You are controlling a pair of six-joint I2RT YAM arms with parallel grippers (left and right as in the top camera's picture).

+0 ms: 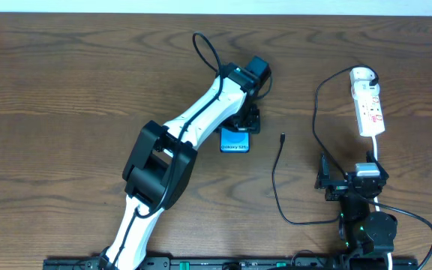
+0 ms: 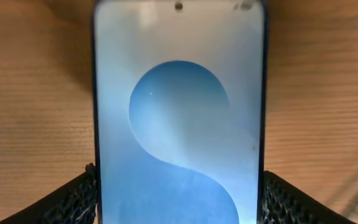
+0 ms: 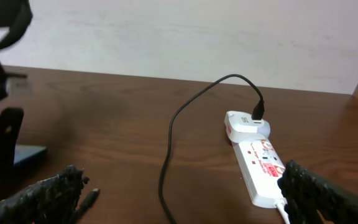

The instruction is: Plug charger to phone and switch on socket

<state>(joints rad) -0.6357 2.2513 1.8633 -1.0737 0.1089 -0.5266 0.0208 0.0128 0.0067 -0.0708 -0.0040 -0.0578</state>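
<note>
The phone [image 1: 235, 140] is held just above the table, blue screen up, and fills the left wrist view [image 2: 179, 124]. My left gripper [image 1: 244, 120] sits over its far end with a finger against each long edge, shut on it. The charger cable [image 1: 275, 176] runs from the white plug head [image 1: 362, 75] on the socket [image 1: 370, 109] in a loop to its small black tip [image 1: 282, 138], which lies loose to the right of the phone. My right gripper [image 1: 349, 182] is open and empty, below the socket. The right wrist view shows the socket [image 3: 260, 165], the cable [image 3: 166, 155] and the tip [image 3: 89, 198] between the wide-open fingers [image 3: 185, 199].
The brown wooden table [image 1: 66, 90] carries everything but the phone. The left arm [image 1: 193, 120] stretches diagonally from the front edge to the phone. A white lead [image 1: 379, 150] leaves the socket's near end toward the right arm's base [image 1: 366, 225]. A pale wall [image 3: 179, 31] stands behind the table.
</note>
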